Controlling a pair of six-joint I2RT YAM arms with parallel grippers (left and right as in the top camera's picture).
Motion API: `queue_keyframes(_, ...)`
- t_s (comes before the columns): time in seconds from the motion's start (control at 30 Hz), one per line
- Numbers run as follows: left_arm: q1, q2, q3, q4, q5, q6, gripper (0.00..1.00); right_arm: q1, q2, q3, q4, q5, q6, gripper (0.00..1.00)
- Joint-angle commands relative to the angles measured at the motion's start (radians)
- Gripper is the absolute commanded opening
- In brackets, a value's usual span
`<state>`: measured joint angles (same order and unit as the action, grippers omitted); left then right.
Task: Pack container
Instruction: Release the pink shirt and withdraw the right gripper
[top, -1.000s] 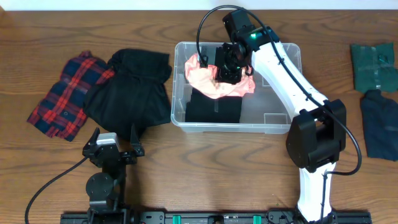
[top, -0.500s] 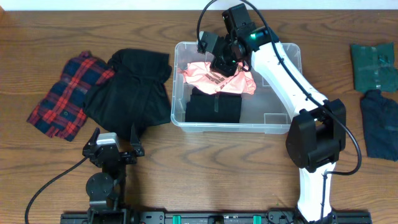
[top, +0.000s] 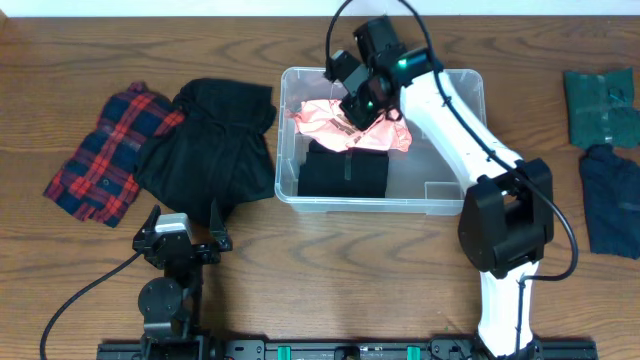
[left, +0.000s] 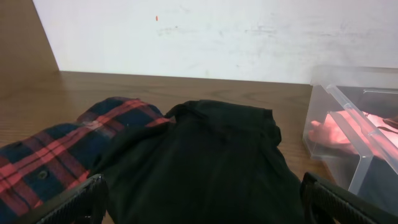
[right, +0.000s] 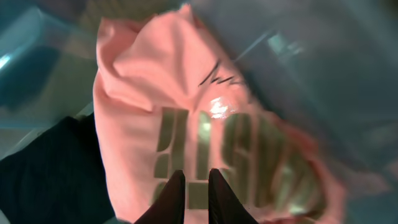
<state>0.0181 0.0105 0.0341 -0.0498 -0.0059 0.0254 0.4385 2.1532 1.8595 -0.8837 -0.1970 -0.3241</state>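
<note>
The clear container (top: 380, 205) stands at the table's middle and shows at the right edge of the left wrist view (left: 351, 118). Inside lie a folded black garment (top: 345, 172) and a pink printed garment (top: 350, 125) (right: 186, 118) spread across the back half. My right gripper (top: 357, 108) (right: 196, 177) hovers just above the pink garment, its fingers nearly together with nothing between them. My left gripper (top: 183, 215) (left: 202, 202) rests open near the front left. It faces a crumpled black garment (top: 210, 140) (left: 211, 155) without touching it.
A red and blue plaid shirt (top: 110, 150) (left: 56, 149) lies left of the black garment, partly under it. At the far right lie a folded green garment (top: 600, 100) and a dark blue one (top: 612, 200). A white wall backs the table.
My right gripper has drawn its fingers together above the pink garment. The garment has spread flatter in the container. The left arm has not moved.
</note>
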Motion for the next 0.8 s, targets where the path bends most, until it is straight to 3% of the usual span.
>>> queue_keyframes(0.0,0.005,-0.006,-0.030,-0.021,-0.005,-0.005,0.98,0.039,0.013,-0.089,0.048,0.003,0.043,0.13)
queue_keyframes(0.1,0.005,-0.006,-0.030,-0.021,-0.005,-0.005,0.98,0.046,0.013,-0.154,0.106,0.011,0.043,0.14)
queue_keyframes(0.27,0.005,-0.007,-0.030,-0.021,-0.005,-0.005,0.98,0.045,0.007,-0.171,0.124,0.010,0.043,0.33)
queue_keyframes(0.57,0.005,-0.007,-0.030,-0.020,-0.005,-0.005,0.98,0.007,-0.132,-0.035,0.067,0.011,0.051,0.44)
queue_keyframes(0.77,0.005,-0.007,-0.030,-0.021,-0.005,-0.005,0.98,-0.094,-0.297,-0.006,0.016,0.019,0.082,0.50)
